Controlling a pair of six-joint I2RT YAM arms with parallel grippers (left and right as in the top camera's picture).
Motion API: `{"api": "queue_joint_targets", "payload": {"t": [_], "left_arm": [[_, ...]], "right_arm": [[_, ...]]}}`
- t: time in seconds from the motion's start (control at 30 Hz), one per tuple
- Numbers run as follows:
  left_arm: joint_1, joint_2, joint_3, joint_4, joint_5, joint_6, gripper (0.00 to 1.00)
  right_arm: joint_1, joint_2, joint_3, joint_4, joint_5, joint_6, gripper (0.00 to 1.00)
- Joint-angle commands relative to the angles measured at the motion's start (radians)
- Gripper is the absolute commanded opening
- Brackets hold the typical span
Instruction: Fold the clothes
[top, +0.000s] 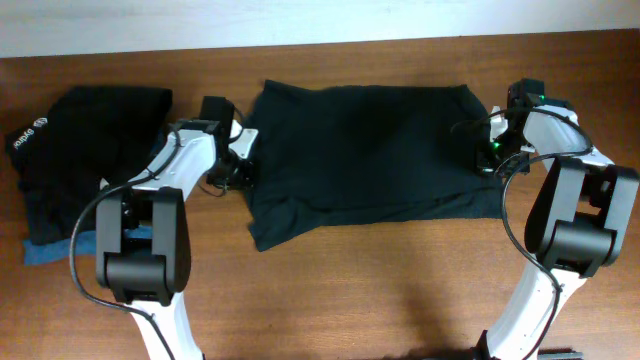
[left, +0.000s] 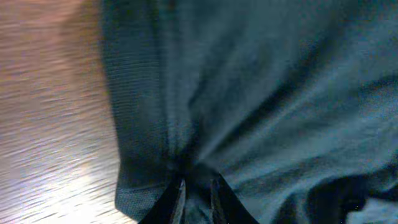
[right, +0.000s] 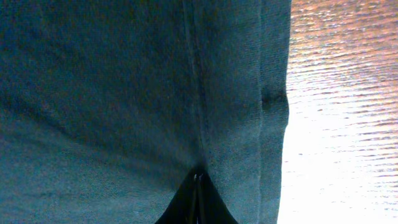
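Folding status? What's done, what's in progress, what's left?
Done, apparently: a stack of dark garments sits at the left of the table, a blue piece under it. In hand: the black T-shirt lies mid-table, left gripper and right gripper each pinching an opposite side edge. Left: that shirt is only partly folded, so finishing the fold and stacking it are both to do.

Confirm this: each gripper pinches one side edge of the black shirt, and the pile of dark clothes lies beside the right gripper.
No. The pile of dark clothes lies beside the left gripper, as the overhead view shows. The rest holds: it and the right gripper each pinch a side edge of the black shirt.
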Motion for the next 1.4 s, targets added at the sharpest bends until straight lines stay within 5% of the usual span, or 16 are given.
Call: {"api": "queue_joint_targets", "payload": {"t": [0.0,0.33,0.43,0.67,1.03,1.37], "left_arm": [[0.055,0.039,-0.045,-0.005,-0.132,0.005,0.16],[0.073,0.039,-0.045,0.019,-0.089,0.005,0.17],[0.073,0.037,-0.045,0.018,-0.050,0.005,0.32],[0.073,-0.024,-0.008,0.005,-0.024,0.006,0.36],[0.072,-0.183,0.071,0.007,0.022,0.006,0.54],[0.047,-0.220,0.071,-0.075,0.135,0.059,0.56]], "right_arm": [[-0.019,0.059,-0.019,-0.015,0.080,0.009,0.04],[-0.019,0.059,-0.019,-0.015,0.079,0.009,0.04],[-0.019,0.059,-0.019,-0.015,0.079,0.009,0.04],[-0.018,0.055,-0.003,-0.028,0.034,0.009,0.04],[-0.018,0.029,0.309,-0.287,-0.057,0.008,0.08],[-0.019,0.008,0.481,-0.520,-0.124,-0.044,0.15]]}}
